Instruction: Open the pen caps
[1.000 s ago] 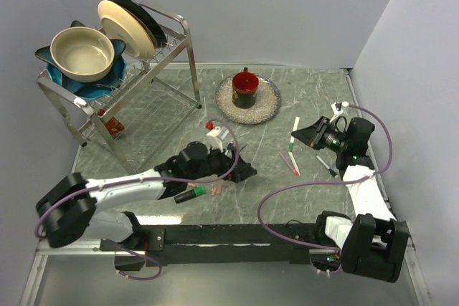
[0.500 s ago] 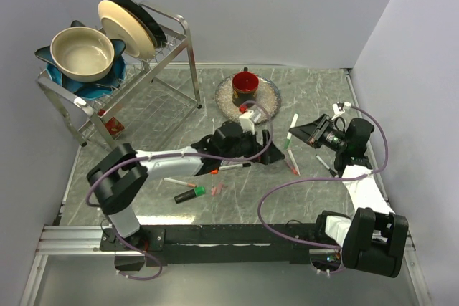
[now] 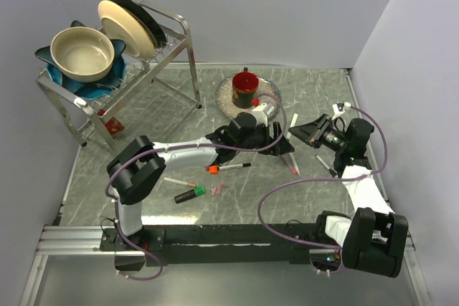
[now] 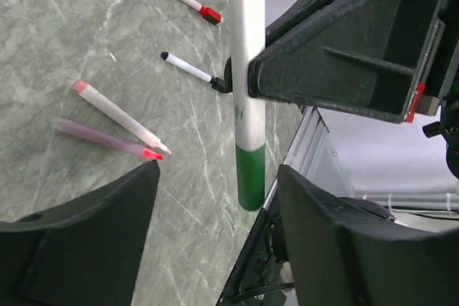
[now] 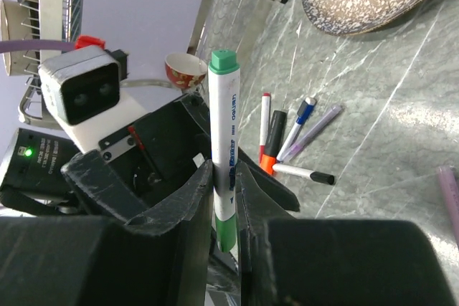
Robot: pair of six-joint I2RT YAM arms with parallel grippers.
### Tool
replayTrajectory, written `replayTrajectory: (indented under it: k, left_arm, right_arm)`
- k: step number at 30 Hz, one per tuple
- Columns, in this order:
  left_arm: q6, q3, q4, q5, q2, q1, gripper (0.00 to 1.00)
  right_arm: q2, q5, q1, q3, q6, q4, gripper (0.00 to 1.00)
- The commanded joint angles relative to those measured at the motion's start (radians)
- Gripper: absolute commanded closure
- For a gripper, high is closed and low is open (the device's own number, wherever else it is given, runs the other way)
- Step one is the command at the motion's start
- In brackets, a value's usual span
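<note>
Because uncapping needs one hand to steady the barrel and another to pull, our two arms meet right of centre in the top view. At the upper left the dish rack (image 3: 122,69) stands out of the way and has no part in this. In the lower middle a black marker (image 3: 188,195) and a slim pen with an orange cap (image 3: 212,169) lie flat on the table (image 3: 143,127), both capped and, we judge, waiting their turn. Further right, our left gripper (image 4: 216,175) is spread wide, one finger on each side of the green cap (image 4: 250,177). As far as the left wrist view shows, neither finger touches it, and we read this as lining up a pinch. That cap sits on the end of a white pen (image 4: 247,19) held clear of the table. At the right, our right gripper (image 5: 224,190) is clamped on the pen's barrel, leaving the capped end free and pointing toward the left arm. The cap is on, so the pull is not yet made.
</note>
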Motion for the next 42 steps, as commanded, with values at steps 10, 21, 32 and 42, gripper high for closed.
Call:
replayTrajectory:
  k: [10, 21, 32, 42]
  left_arm:
    - [-0.046, 0.072, 0.055, 0.092, 0.030, 0.005, 0.48]
    - [-0.086, 0.047, 0.117, 0.135, 0.023, 0.020, 0.71]
    - [-0.117, -0.039, 0.209, 0.227, -0.003, 0.045, 0.99]
    - [-0.114, -0.024, 0.227, 0.303, 0.009, 0.045, 0.99]
  right_arm:
    - [0.002, 0.000, 0.027, 0.004, -0.041, 0.031, 1.00]
    - [0.012, 0.006, 0.045, 0.005, -0.073, 0.018, 1.00]
    - [0.028, 0.009, 0.073, 0.025, -0.168, -0.025, 0.61]
    - [0.058, 0.006, 0.104, 0.045, -0.197, -0.049, 0.58]
